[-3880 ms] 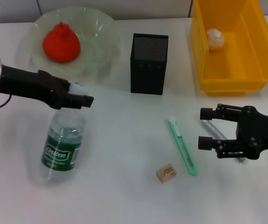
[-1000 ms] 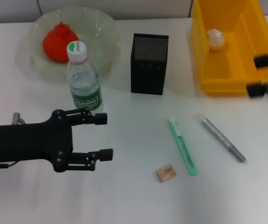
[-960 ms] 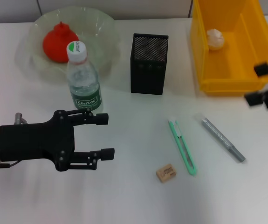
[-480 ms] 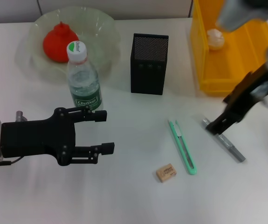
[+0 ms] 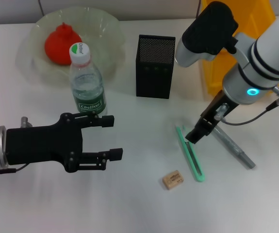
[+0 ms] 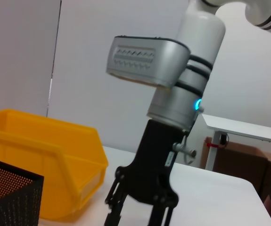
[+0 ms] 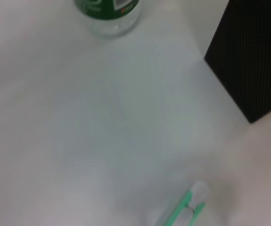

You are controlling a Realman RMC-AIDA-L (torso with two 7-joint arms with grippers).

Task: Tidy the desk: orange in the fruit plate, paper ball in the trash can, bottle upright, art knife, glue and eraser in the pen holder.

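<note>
The bottle (image 5: 87,80) stands upright in front of the fruit plate (image 5: 105,29), which holds the orange (image 5: 61,43). My left gripper (image 5: 116,136) is open and empty, a little in front of the bottle and apart from it. My right gripper (image 5: 196,135) points down over the white-tipped end of the art knife (image 5: 191,158), fingers spread; it also shows in the left wrist view (image 6: 137,214). The glue (image 5: 235,147) lies just right of the knife. The eraser (image 5: 172,179) lies in front. The pen holder (image 5: 155,65) stands mid-desk. The paper ball is hidden.
The trash can (image 5: 210,77) at the back right is mostly covered by my right arm; it shows in the left wrist view (image 6: 41,155) beside the pen holder (image 6: 8,188). The right wrist view shows the bottle's base (image 7: 108,14), the pen holder (image 7: 255,56) and the knife's tip (image 7: 190,207).
The bottle went from tilted to upright and my left gripper let it go and drew back. My right arm swung in from the bin side to above the art knife.
</note>
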